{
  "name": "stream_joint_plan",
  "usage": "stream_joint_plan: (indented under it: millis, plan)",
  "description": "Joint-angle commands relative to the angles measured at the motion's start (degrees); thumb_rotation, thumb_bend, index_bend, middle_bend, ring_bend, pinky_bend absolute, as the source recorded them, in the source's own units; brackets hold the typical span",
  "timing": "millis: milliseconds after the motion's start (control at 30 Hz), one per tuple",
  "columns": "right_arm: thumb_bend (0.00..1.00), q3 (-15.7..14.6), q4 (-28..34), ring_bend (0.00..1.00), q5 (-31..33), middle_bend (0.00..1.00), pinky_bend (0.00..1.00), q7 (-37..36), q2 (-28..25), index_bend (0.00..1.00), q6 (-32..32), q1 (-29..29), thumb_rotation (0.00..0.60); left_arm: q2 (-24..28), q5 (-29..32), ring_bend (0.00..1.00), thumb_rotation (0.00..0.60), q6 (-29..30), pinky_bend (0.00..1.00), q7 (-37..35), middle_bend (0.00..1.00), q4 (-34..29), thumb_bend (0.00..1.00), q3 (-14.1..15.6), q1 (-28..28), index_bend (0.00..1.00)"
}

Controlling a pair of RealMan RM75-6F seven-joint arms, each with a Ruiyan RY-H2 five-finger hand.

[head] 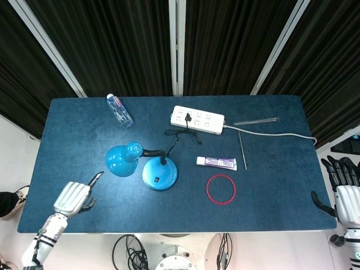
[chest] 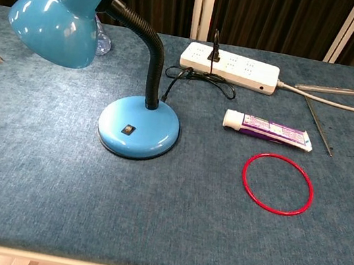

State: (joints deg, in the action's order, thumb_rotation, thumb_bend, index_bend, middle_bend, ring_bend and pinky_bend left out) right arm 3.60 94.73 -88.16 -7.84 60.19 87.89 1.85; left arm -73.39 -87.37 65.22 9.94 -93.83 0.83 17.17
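Blue felt tabletop (head: 73, 121), head view. Left hand (head: 74, 196) at lower left of frame, over the tabletop, holding nothing; one finger stretched toward the lamp shade, the rest curled in, and whether that counts as closed I cannot tell. Fingertip close to the shade, not touching. Chest view shows only a sliver of that hand at the left edge. Right hand (head: 344, 191) at lower right of frame, off the tabletop edge, fingers spread, empty.

Count of items:
- One blue desk lamp (head: 160, 172), centre left; shade drooped to the left of its round base, black gooseneck between them. Its cord runs up to the power strip.
- One white power strip (head: 197, 119), upper centre, one plug seated, grey cable trailing right.
- One water bottle (head: 120, 110), upper left, lying down.
- One toothpaste tube (head: 216, 162), right of the lamp base.
- One red ring (head: 221, 189), just below the tube, apart from it.
- One clear tube (head: 256, 120) and one thin rod (head: 242, 149), upper right.
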Motion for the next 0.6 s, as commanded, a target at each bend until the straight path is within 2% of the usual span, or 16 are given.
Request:
stream_joint_plan:
  millis: [33, 200, 600]
  plan:
    - [0.29, 0.03, 0.52, 0.0, -0.38, 0.0, 0.0, 0.79, -0.16, 0.0, 0.35, 0.08, 0.6, -2.77, 0.84, 0.85, 0.6, -3.32, 0.91, 1.89, 0.79, 0.09, 0.44, -0.43, 2.74, 0.07]
    - [0.29, 0.13, 1.25, 0.0, 0.28, 0.0, 0.0, 1.68, -0.54, 0.0, 0.22, -0.02, 0.6, -5.96, 1.61, 0.85, 0.6, -6.72, 0.91, 2.91, 0.79, 0.77, 0.45, -0.8, 5.42, 0.07]
    - [0.29, 0.49, 0.88, 0.0, 1.78, 0.0, 0.0, 1.31, -1.0, 0.0, -0.75, 0.15, 0.6, -11.48, 1.01, 0.85, 0.6, -8.68, 0.89, 4.75, 0.79, 2.9, 0.46, -2.28, 9.97, 0.07]
